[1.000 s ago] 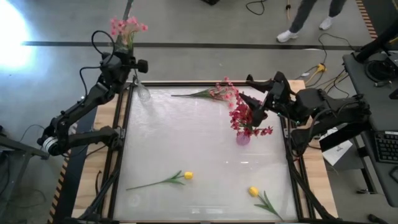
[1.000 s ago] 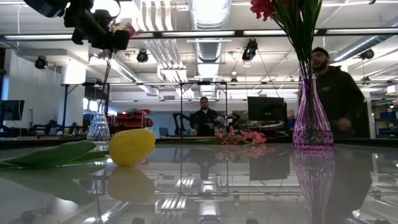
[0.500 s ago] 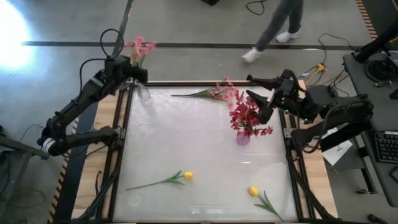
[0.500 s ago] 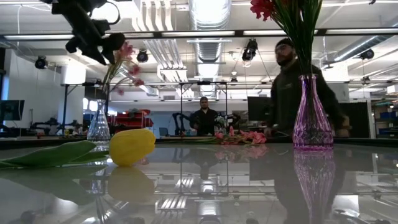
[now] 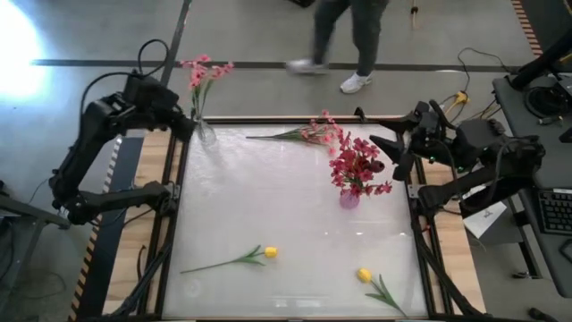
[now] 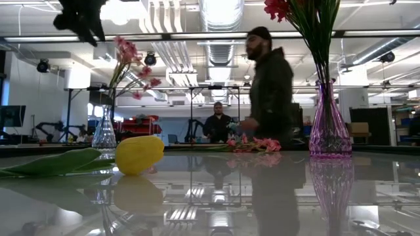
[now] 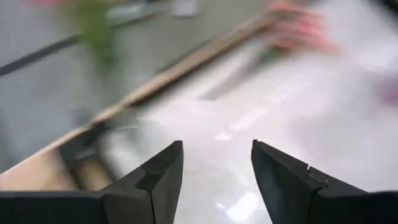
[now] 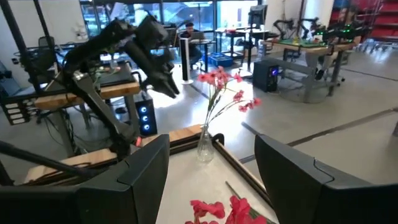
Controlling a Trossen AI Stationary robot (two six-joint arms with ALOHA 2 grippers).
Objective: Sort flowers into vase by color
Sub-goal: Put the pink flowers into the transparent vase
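A pink blossom spray (image 5: 204, 70) stands with its stem in the clear vase (image 5: 206, 134) at the table's far left corner and leans toward the right. My left gripper (image 5: 176, 118) is open beside that vase, off the table's left edge, with nothing between its fingers (image 7: 217, 168). Red sprays (image 5: 356, 165) stand in the purple vase (image 5: 349, 199). My right gripper (image 5: 386, 154) hangs open just right of them. Another pink spray (image 5: 313, 132) lies flat at the far edge. Two yellow tulips (image 5: 270, 252) (image 5: 364, 275) lie near the front.
A person (image 5: 349, 36) walks past beyond the table's far edge, and another person sits farther back (image 6: 215, 124). Wooden strips and a dark frame (image 5: 183, 179) border the glossy tabletop. A desk with a keyboard (image 5: 556, 210) stands to the right.
My left gripper has let go of the pink spray and drawn back up and toward the table's left. The spray has dropped into the clear vase and now leans right. My right gripper has pulled back a little toward the right edge. The person has walked leftward.
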